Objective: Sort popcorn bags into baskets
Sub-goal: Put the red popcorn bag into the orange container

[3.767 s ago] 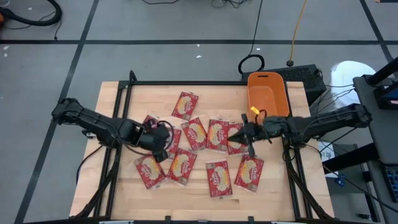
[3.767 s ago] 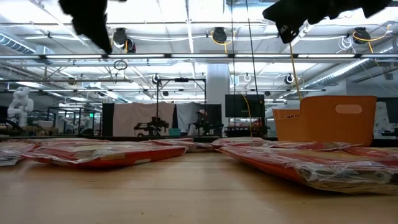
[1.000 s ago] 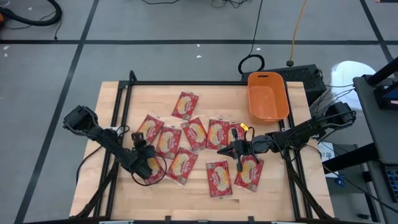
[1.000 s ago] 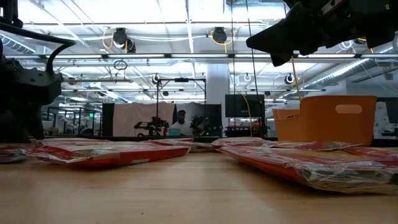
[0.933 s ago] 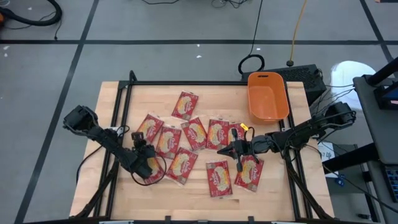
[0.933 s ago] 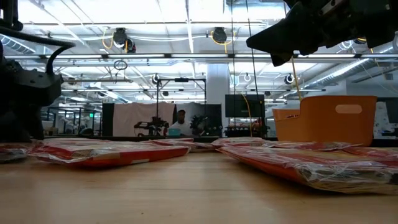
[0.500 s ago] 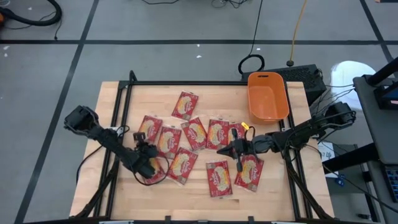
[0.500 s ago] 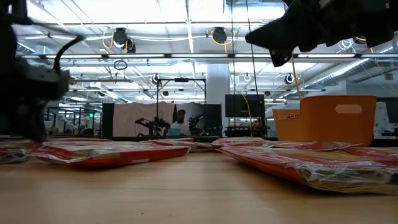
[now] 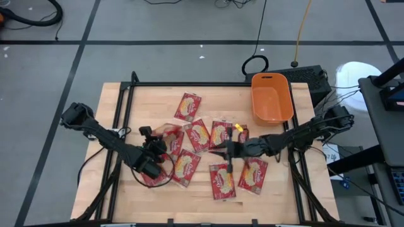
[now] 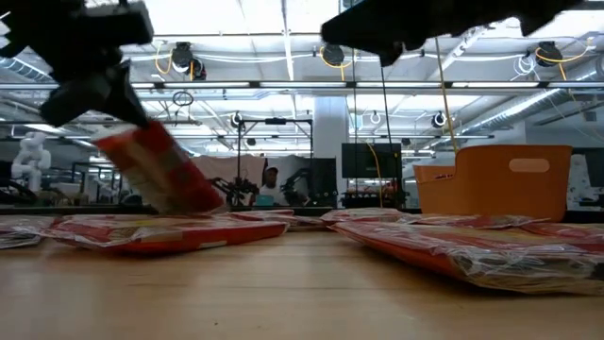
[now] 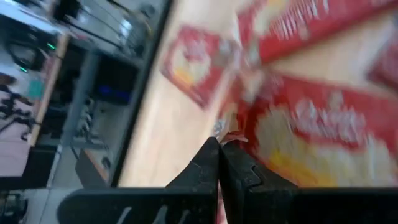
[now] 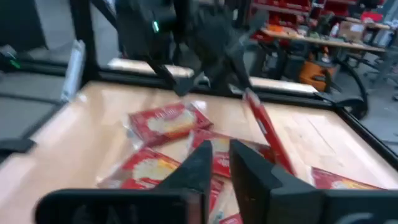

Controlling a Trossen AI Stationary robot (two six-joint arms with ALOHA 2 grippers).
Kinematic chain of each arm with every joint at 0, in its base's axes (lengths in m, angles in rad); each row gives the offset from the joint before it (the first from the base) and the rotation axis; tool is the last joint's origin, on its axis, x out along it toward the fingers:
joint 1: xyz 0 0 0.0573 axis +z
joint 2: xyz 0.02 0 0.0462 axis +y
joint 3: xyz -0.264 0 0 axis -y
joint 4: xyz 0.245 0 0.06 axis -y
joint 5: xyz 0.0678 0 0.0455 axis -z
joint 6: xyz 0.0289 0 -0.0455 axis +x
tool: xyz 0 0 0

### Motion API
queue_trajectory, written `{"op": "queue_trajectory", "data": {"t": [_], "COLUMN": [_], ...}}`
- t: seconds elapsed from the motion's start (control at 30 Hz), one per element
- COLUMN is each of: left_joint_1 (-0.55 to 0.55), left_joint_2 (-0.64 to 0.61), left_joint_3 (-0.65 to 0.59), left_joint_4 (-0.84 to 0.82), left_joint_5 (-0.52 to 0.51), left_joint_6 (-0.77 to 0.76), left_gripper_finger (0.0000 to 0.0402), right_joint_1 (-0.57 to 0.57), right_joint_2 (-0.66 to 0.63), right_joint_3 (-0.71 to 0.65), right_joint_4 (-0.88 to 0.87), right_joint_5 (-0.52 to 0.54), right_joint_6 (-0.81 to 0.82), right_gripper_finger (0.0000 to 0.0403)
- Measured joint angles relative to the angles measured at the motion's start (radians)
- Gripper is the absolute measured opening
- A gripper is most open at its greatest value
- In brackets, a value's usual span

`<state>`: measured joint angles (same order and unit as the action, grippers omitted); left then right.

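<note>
Pale wood table (image 9: 120, 101), black-framed, in a bright workshop; flat glossy red bags (image 9: 222, 180) scattered centrally; left gripper (image 9: 158, 151) pinches 1 bag (image 10: 160, 170) aloft; right gripper (image 9: 221, 153) slightly apart, empty; rounded orange bin (image 9: 272, 96) at 1 o'clock.

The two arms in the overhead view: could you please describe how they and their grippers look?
Both are dark, slim, jointed arms with black cables looping along them. The left gripper and right gripper have two narrow dark fingers. A small yellow marking sits near the right wrist.
</note>
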<state>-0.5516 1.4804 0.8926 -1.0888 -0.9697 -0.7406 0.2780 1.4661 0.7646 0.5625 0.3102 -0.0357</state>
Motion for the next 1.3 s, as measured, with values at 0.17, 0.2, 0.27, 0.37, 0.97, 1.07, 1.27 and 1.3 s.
{"op": "queue_trajectory", "data": {"t": [0.17,0.2,0.27,0.37,0.97,1.07,1.27,1.3], "left_joint_1": [0.001,0.001,0.003,0.006,0.005,0.005,0.005,0.005], "left_joint_2": [-0.011,-0.01,-0.011,-0.011,-0.011,-0.011,-0.011,-0.011], "left_joint_3": [0.011,0.011,0.011,0.01,0.01,0.01,0.01,0.01], "left_joint_4": [0.104,0.136,0.215,0.324,0.681,0.704,0.736,0.747], "left_joint_5": [-0.095,-0.107,-0.125,-0.132,-0.136,-0.131,-0.13,-0.129], "left_joint_6": [0.068,0.087,0.133,0.187,0.324,0.324,0.31,0.31], "left_gripper_finger": [0.0001,0.0001,0.0001,0.0001,0.0001,0.0001,0.0004,0.0004], "right_joint_1": [-0.032,-0.042,-0.058,-0.076,-0.133,-0.141,-0.144,-0.144], "right_joint_2": [0.112,0.135,0.177,0.249,0.482,0.484,0.484,0.484], "right_joint_3": [0.174,0.21,0.273,0.358,0.444,0.444,0.444,0.444], "right_joint_4": [-0.137,-0.156,-0.21,-0.258,-0.236,-0.233,-0.233,-0.234], "right_joint_5": [0.061,0.061,0.06,0.06,0.078,0.027,-0.001,-0.001], "right_joint_6": [-0.009,-0.004,0.007,0.009,0.023,0.024,0.011,0.007], "right_gripper_finger": [0.0118,0.0131,0.0154,0.0184,0.0223,0.0206,0.0139,0.0126]}}
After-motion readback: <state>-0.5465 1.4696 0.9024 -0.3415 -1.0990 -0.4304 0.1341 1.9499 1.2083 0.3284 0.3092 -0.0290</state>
